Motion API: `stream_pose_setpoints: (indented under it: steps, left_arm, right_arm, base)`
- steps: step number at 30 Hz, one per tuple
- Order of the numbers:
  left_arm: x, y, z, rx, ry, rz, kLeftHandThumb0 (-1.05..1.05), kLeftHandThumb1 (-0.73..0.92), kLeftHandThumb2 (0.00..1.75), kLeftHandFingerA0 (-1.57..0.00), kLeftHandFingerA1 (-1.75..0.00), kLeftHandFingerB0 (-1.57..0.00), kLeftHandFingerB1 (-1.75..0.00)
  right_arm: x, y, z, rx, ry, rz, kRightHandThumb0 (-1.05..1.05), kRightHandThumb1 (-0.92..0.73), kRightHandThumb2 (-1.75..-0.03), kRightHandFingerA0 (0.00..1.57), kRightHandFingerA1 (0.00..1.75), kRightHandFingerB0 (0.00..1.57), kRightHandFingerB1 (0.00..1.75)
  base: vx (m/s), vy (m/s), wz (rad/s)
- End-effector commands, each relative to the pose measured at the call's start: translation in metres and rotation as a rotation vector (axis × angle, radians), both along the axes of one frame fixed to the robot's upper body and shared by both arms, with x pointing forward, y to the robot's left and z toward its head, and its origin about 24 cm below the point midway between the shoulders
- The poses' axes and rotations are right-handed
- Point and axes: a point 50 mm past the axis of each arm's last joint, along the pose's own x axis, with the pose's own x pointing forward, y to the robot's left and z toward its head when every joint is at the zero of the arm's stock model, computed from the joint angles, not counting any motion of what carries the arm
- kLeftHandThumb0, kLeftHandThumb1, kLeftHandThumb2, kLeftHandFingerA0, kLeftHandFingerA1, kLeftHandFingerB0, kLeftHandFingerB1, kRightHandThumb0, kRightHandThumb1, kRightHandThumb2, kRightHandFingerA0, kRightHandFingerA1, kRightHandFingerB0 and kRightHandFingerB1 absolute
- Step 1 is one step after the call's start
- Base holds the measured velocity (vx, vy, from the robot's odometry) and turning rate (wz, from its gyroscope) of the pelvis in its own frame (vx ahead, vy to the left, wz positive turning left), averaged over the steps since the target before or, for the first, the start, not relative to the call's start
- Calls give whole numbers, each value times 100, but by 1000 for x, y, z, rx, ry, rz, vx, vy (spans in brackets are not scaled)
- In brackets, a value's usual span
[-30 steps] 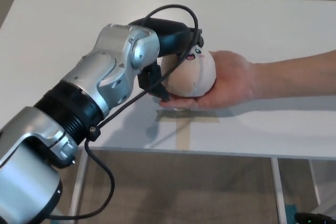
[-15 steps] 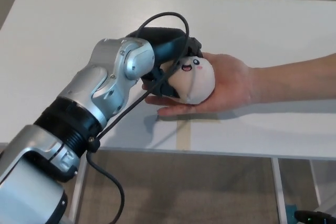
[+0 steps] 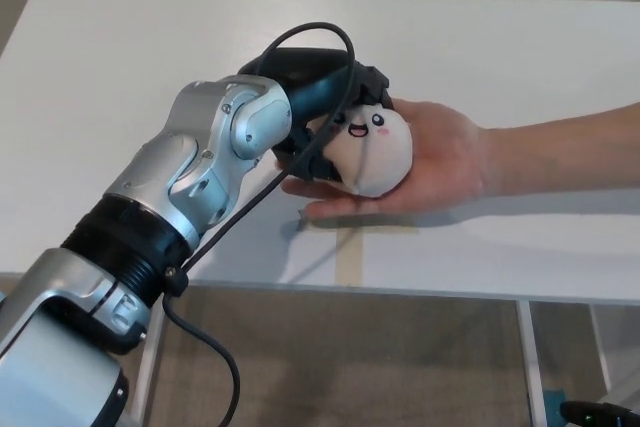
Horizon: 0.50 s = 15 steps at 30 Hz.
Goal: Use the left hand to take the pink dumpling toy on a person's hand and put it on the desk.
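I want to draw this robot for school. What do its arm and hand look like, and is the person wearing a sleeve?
The robot's left arm has shiny silver, rounded shells, with a black ribbed ring at one joint. A thin black cable loops along it, arching over to the wrist. Its left hand is black with thick fingers. The person's arm is bare as far as the picture shows; no sleeve shows.

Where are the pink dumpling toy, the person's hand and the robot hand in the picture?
pink dumpling toy point(image 3: 372, 150), head view, on its body below the face.
person's hand point(image 3: 442, 157), head view, on the open palm.
left robot hand point(image 3: 318, 77), head view, on its black back.
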Motion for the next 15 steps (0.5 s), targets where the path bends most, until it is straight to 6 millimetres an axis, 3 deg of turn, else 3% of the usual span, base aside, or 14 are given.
stream_pose_setpoints:
  steps: [1, 15]
  left_arm:
    - [-1, 0, -3, -2, -8, -2, -23, 78, 66, -72, -151, -81, -53]
    - [-1, 1, -1, -12, -20, -8, -22, 78, 66, -70, -154, -87, -59]
  right_arm:
    - [-5, -4, -2, -1, 25, -4, -21, -68, -60, 57, 44, 50, 41]
    - [-4, -3, -2, 3, 26, 4, -22, -68, -60, 55, 43, 49, 41]
  base:
    - [0, 0, 0]
    - [0, 0, 0]
